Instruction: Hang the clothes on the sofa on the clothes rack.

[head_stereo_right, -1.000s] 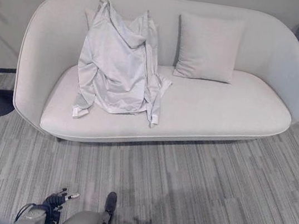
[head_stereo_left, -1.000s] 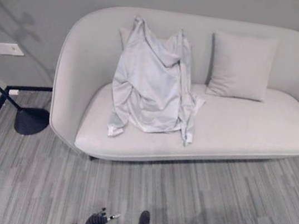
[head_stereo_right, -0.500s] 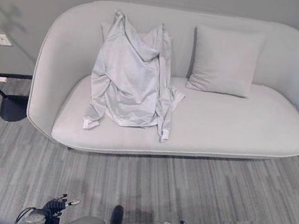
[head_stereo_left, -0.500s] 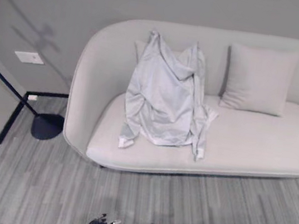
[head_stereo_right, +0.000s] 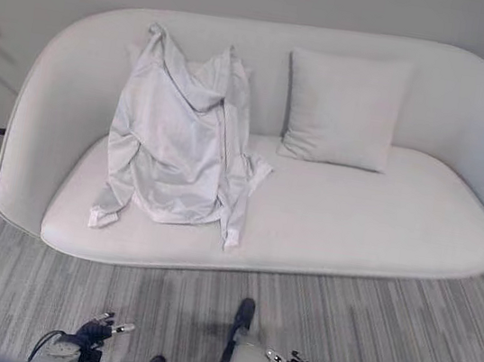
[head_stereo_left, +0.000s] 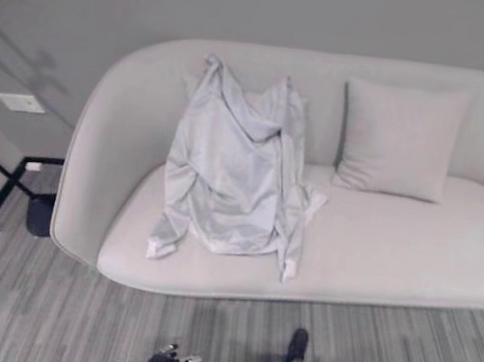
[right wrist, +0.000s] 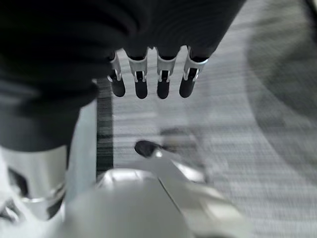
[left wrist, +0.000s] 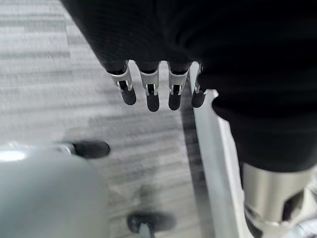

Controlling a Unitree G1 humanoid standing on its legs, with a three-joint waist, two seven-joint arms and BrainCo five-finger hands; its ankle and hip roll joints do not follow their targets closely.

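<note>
- Nearest us, the left hand (left wrist: 148, 91) and the right hand (right wrist: 148, 79) hang low over the grey striped carpet (head_stereo_right: 402, 332), fingers straight and relaxed, holding nothing.
- Beyond the carpet we see the pale sofa (head_stereo_right: 381, 229).
- The light grey garment (head_stereo_right: 180, 135) lies draped on its left part, from backrest to seat.
- A cushion (head_stereo_right: 342, 109) leans beside it.
- Behind stands a grey wall (head_stereo_left: 277, 4).

A thin, slightly shiny, creased cloth garment (head_stereo_right: 180, 135) is seen on a matt woven-fabric sofa (head_stereo_right: 383, 216); the carpet (head_stereo_right: 418, 344) is rough, striped.
</note>
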